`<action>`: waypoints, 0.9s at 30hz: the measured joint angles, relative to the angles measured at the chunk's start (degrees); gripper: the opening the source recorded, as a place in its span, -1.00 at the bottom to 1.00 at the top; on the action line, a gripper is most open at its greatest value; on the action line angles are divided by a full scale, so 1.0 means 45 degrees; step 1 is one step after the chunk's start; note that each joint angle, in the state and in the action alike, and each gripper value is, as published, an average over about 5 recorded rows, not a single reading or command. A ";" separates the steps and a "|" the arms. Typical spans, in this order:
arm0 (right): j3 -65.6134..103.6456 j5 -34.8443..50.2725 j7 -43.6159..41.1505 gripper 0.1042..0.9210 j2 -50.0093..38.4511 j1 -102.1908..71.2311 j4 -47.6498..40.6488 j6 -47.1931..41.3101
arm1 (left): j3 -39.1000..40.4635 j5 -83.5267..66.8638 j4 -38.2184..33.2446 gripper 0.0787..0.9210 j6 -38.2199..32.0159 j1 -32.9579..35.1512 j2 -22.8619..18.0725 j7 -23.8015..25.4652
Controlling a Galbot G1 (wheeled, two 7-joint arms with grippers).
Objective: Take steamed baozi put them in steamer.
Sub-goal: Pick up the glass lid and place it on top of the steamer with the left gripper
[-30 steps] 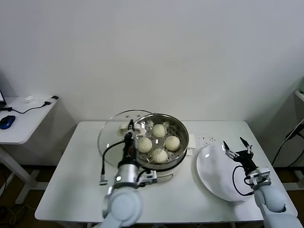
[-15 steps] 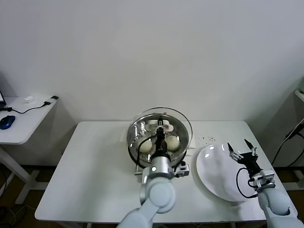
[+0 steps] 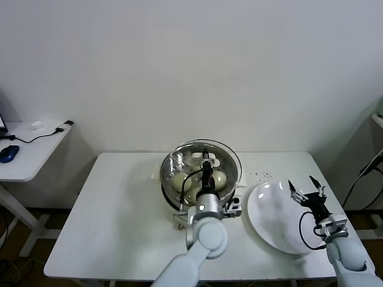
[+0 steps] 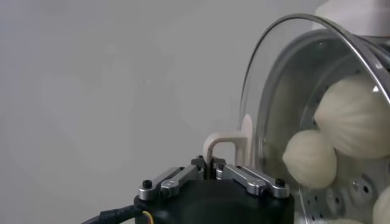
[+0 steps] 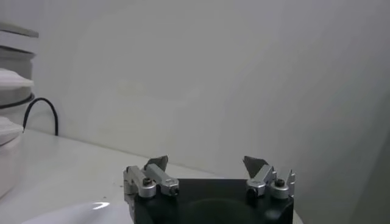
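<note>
The steel steamer [image 3: 169,182] stands mid-table on its cream base, with several cream-white baozi [image 3: 181,180] inside. A round glass lid [image 3: 230,154] sits over its top. My left gripper [image 3: 207,161] is above the steamer's middle, shut on the lid's white handle [image 4: 220,145]. In the left wrist view the lid [image 4: 268,73] covers the baozi [image 4: 309,158] on the perforated tray. My right gripper [image 3: 307,189] is open and empty over the right edge of the white plate [image 3: 272,216]; it also shows in the right wrist view [image 5: 207,165].
A side desk [image 3: 24,156] with a blue mouse [image 3: 8,153] and cables stands at the far left. Small dark specks [image 3: 260,175] lie on the table behind the plate. The wall is close behind the table.
My left gripper carried the glass lid from the steamer's left side over onto the steamer and lowered it. The right gripper shifted slightly right and stayed open.
</note>
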 measured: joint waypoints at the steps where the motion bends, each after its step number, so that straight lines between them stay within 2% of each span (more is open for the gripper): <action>1: -0.0003 -0.0018 -0.0003 0.76 0.0009 0.0013 -0.0008 0.0002 | -0.0033 0.0025 0.0029 -0.84 -0.0001 0.0007 0.0000 0.0012; 27: -0.0038 -0.0258 -0.0095 0.76 0.0169 0.0162 -0.0196 0.0057 | -0.0366 -0.0146 0.0541 -0.84 -0.0011 0.0027 0.0169 -0.0103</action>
